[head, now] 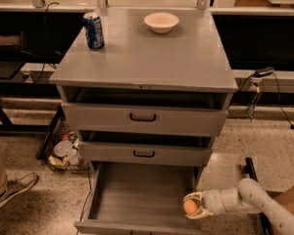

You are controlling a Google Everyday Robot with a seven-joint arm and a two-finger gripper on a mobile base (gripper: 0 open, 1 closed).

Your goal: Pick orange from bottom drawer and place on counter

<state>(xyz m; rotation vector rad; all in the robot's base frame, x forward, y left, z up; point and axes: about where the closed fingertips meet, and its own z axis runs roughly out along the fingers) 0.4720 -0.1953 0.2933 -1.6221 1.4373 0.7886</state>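
Note:
The orange (pixel 189 206) is a small round fruit held between my gripper's pale fingers. My gripper (pixel 192 206) is shut on it at the right edge of the bottom drawer (pixel 132 195), which is pulled open with a bare grey floor. The gripper reaches in from the lower right on a white arm. The counter (pixel 152 53) is the flat grey cabinet top above the three drawers.
A blue can (pixel 93 30) stands at the counter's back left and a cream bowl (pixel 161 21) at its back middle. The two upper drawers (pixel 143 117) stick out slightly. A wire basket of items (pixel 63 153) and a person's shoe (pixel 12 190) are on the floor at left.

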